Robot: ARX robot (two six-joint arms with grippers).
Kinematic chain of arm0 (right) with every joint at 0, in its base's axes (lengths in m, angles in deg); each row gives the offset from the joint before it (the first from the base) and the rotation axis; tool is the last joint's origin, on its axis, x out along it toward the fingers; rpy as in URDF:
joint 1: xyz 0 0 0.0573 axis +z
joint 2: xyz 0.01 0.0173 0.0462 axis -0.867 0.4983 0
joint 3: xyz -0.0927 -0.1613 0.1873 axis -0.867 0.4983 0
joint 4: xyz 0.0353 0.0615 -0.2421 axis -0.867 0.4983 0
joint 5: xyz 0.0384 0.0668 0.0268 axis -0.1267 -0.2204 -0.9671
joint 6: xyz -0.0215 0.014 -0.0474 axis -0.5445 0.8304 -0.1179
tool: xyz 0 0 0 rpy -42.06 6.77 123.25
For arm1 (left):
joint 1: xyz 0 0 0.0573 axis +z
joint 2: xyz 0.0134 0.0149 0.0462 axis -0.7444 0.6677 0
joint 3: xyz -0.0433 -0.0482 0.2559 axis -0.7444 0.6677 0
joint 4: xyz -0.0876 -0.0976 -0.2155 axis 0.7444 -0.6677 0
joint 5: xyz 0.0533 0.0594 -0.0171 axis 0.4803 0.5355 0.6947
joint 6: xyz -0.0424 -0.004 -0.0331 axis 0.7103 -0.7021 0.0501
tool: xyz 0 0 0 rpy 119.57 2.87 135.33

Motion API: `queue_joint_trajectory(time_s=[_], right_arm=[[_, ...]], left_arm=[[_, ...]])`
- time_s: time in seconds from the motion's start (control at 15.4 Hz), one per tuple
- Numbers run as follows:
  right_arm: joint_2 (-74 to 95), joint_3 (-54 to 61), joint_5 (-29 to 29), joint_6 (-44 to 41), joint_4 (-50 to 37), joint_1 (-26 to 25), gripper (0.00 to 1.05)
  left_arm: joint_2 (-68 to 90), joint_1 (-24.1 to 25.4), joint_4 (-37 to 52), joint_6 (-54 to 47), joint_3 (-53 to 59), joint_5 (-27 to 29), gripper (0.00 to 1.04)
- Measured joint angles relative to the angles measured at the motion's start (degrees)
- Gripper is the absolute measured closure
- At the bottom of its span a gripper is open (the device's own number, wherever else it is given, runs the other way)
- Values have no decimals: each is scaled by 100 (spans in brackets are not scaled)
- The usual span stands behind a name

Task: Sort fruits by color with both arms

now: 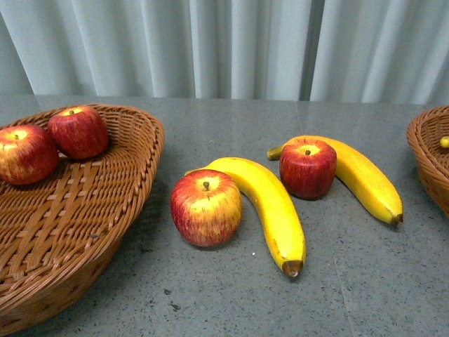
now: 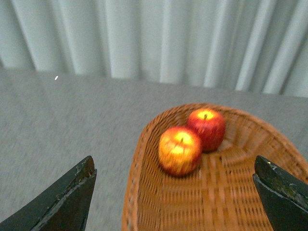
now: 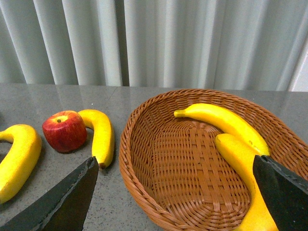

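Observation:
On the grey table lie two red apples (image 1: pixel 206 208) (image 1: pixel 307 167) and two yellow bananas (image 1: pixel 270 207) (image 1: pixel 365 177) between the baskets. The left wicker basket (image 1: pixel 133 175) holds two more apples (image 1: pixel 25 153) (image 1: pixel 78 131). In the left wrist view my left gripper (image 2: pixel 175 192) hangs open above that basket (image 2: pixel 144 144) and its apples (image 2: pixel 179 149) (image 2: pixel 207 127). My right gripper (image 3: pixel 175 192) is open over the right basket (image 3: pixel 139 139), which holds two bananas (image 3: pixel 226 120) (image 3: pixel 243 163). No arm shows in the front view.
Only the right basket's rim (image 1: pixel 428 151) shows at the front view's right edge. A pale pleated curtain (image 1: pixel 231 45) closes off the back of the table. An apple (image 3: pixel 64 131) and two bananas (image 3: pixel 101 134) (image 3: pixel 17 159) lie beside the right basket.

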Motion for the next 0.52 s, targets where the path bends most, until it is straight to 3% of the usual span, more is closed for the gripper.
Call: queue_joint_trajectory(time_s=[0.06, 0.13, 0.52], right_arm=[[0, 0, 0, 0, 0, 0, 7], [0, 0, 0, 0, 0, 0, 7], [0, 0, 0, 0, 2, 0, 7]], left_arm=[[2116, -286, 813, -415, -1414, -278, 7], [3178, -850, 592, -656, -2194, -481, 7], [4583, -2310, 15, -1106, -3248, -835, 7]])
